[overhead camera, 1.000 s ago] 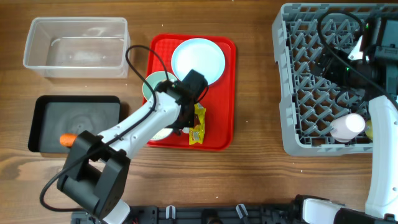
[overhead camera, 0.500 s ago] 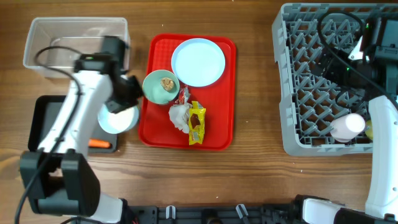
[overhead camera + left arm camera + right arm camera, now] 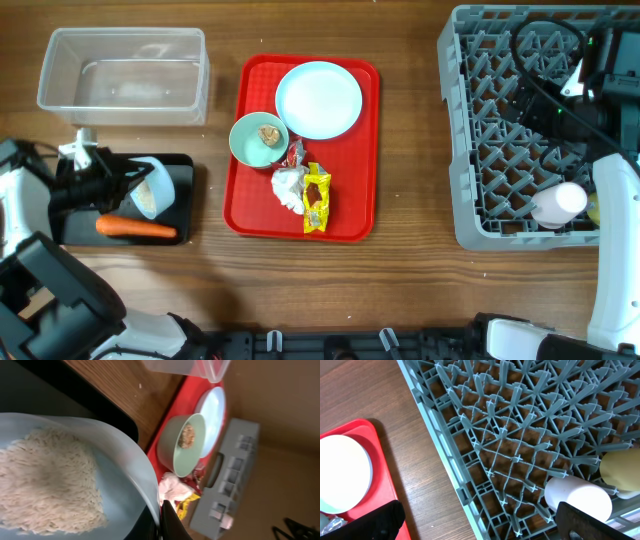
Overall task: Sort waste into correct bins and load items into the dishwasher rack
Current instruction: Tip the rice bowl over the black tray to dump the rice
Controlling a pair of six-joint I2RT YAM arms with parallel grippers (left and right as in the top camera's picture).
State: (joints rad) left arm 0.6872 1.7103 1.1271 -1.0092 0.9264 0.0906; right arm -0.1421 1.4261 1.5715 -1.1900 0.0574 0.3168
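One bowl fewer sits on the red plastic serving tray (image 3: 350,215): seen from overhead, my left pincer (image 3: 128,184), over that tray a second ago, has swung across and is clamped on the rim of a light blue round bowl (image 3: 150,190), tipped over the shallow black rectangular tray (image 3: 80,168) beside the orange carrot (image 3: 135,228). At my left wrist, the white rice grains (image 3: 45,480) cling inside the bowl, so I judge the dump unfinished. At my right wrist, my right pincer (image 3: 477,515) hangs spread and empty over the large grey plastic pegged dishwasher rack (image 3: 520,435), where the pale pink cup (image 3: 577,497) and yellow cup (image 3: 620,467) already lie.
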